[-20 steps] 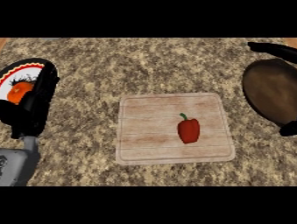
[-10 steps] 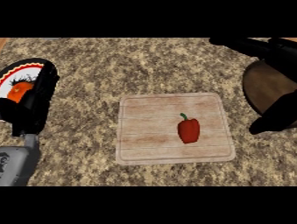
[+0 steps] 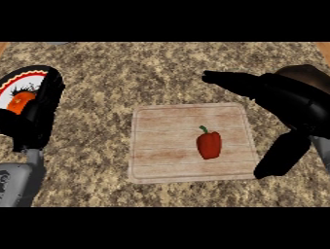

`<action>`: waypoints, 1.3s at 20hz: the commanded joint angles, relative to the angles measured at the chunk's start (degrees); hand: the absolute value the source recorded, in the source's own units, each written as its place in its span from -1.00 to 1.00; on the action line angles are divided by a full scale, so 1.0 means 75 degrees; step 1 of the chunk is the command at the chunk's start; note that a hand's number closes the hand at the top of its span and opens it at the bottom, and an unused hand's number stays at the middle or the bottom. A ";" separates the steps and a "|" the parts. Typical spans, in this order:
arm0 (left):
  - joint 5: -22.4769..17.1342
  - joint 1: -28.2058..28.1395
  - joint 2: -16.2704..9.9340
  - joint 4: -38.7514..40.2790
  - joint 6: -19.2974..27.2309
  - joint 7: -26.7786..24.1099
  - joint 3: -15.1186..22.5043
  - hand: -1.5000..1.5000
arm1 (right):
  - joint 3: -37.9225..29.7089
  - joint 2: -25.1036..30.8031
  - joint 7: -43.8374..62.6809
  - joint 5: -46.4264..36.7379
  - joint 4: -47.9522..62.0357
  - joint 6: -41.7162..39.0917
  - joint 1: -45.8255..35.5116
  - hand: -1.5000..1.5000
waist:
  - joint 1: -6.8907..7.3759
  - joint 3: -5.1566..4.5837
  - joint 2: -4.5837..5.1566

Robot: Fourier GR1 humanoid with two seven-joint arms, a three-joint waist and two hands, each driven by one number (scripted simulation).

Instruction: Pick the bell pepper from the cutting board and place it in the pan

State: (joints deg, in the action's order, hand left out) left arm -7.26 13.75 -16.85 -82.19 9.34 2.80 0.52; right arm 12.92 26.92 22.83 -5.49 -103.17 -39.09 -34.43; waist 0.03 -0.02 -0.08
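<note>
The speckled bench (image 3: 160,68) carries everything. On it, the wooden cutting board (image 3: 189,143) lies in the middle, within reach of either arm. The dark pan (image 3: 318,78) sits at the right, mostly hidden behind the right hand (image 3: 297,104), so its inside is hard to judge. That hand hangs with fingers straight and thumb spread wide apart, holding nothing, probably shaped to come down around the pepper. The left hand (image 3: 34,114) rests at the left, fingers straight, over a patterned plate (image 3: 6,95). The red bell pepper (image 3: 209,144) lies on the board, untouched.
</note>
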 commanded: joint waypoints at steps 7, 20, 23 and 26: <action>0.0334 -0.0247 0.0392 -0.0325 0.0082 0.0087 -0.0044 0.00 | 0.0098 -0.0817 0.0167 -0.1604 0.0686 0.0173 0.0011 -1.00 | 0.0053 0.0003 0.0011; 0.0504 -0.0278 0.0470 0.0024 -0.0398 -0.0198 -0.0277 0.00 | 0.0520 -0.0693 -0.1738 -0.2903 0.1688 -0.0285 0.0961 -1.00 | 0.0013 0.0003 0.0022; 0.0246 -0.0442 0.0155 -0.1121 -0.0587 0.0852 -0.0475 0.00 | 0.0525 -0.0819 -0.1489 -0.3070 0.1255 -0.0454 0.1146 -1.00 | 0.0020 0.0004 -0.0005; 0.0634 -0.0267 0.0667 -0.0191 -0.0391 -0.0205 -0.0358 0.00 | 0.0497 -0.1279 -0.1253 -0.3374 0.1824 -0.0700 0.0456 -1.00 | 0.0009 0.0001 0.0012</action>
State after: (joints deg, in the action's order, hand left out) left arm -3.47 11.73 -13.11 -86.00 6.62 4.91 -1.58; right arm 16.97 18.27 13.44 -28.63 -89.92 -42.37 -30.35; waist 0.24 0.01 0.01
